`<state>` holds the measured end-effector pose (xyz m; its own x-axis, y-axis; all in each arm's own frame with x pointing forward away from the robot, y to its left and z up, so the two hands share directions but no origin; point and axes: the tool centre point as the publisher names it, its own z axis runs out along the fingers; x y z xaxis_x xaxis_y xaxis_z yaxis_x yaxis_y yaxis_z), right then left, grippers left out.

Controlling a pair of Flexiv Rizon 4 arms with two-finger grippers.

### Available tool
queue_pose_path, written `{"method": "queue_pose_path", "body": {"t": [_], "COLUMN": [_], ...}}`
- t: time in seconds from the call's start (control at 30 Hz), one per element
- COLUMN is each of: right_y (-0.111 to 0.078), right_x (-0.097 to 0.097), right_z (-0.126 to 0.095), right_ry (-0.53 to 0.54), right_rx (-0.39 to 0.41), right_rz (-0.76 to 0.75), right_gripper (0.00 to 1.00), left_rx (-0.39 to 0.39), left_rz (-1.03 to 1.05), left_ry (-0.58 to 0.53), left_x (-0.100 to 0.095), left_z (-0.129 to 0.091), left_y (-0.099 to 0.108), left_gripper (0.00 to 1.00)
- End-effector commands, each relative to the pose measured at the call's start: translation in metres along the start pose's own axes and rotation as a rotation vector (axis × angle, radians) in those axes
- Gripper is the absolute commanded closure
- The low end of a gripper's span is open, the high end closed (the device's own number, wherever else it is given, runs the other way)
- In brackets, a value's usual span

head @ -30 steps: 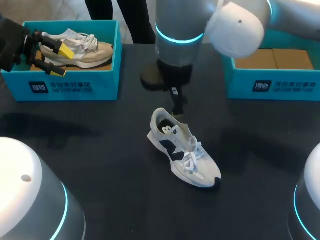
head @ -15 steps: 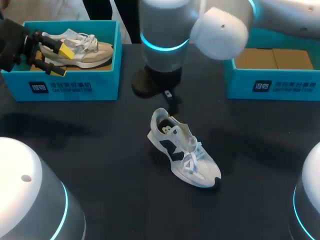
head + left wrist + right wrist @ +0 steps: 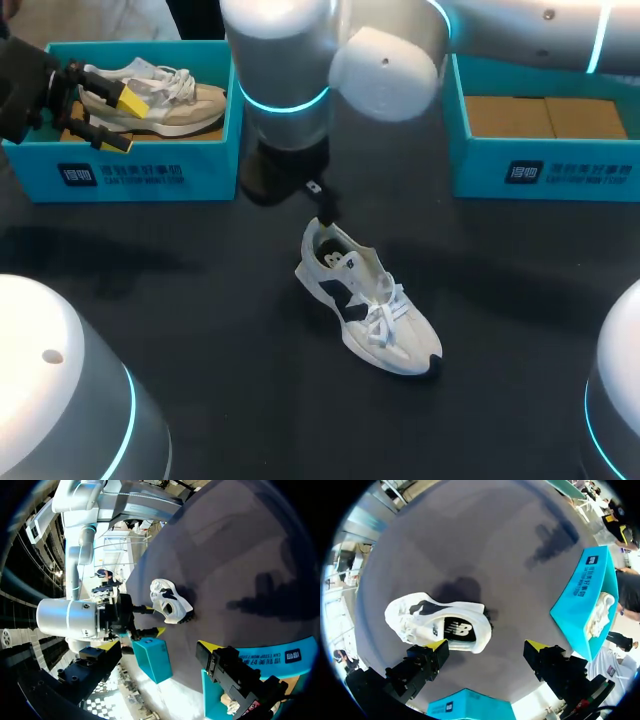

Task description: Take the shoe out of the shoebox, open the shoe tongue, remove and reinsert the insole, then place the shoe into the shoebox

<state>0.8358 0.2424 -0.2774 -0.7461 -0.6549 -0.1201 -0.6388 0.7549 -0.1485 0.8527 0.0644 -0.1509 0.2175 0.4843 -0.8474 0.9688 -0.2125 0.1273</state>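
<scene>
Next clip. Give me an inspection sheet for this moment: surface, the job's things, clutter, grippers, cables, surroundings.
Surface: dark table.
Job's things: white shoe stands on its sole mid-table, laced, outside both boxes; right shoebox shows only its cardboard floor; left shoebox holds a beige shoe.
Clutter: nothing seen.
Grippers: right gripper open, above the white shoe's heel, not gripping it; left gripper open, over the left shoebox.
Cables: nothing seen.
Surroundings: nothing seen reaching over the table.
</scene>
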Motion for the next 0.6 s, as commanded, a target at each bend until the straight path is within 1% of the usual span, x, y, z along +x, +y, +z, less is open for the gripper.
{"method": "queue_pose_path", "body": {"t": [0.03, 0.43, 0.6], "right_y": [-0.004, 0.001, 0.001], "right_x": [-0.005, -0.007, -0.01], "right_z": [0.016, 0.045, 0.049], "right_ry": [0.01, 0.021, 0.004], "right_rx": [-0.033, -0.063, -0.058], "right_rz": [-0.004, -0.014, -0.016], "right_gripper": [0.0, 0.0, 0.0], "left_rx": [-0.001, -0.001, -0.001], "left_rz": [0.002, 0.002, 0.002], "left_ry": [0.001, 0.001, 0.001], "left_x": [0.0, 0.0, 0.0], "left_z": [0.0, 0.0, 0.0], "left_y": [0.0, 0.0, 0.0], "left_gripper": [0.0, 0.0, 0.0]}}
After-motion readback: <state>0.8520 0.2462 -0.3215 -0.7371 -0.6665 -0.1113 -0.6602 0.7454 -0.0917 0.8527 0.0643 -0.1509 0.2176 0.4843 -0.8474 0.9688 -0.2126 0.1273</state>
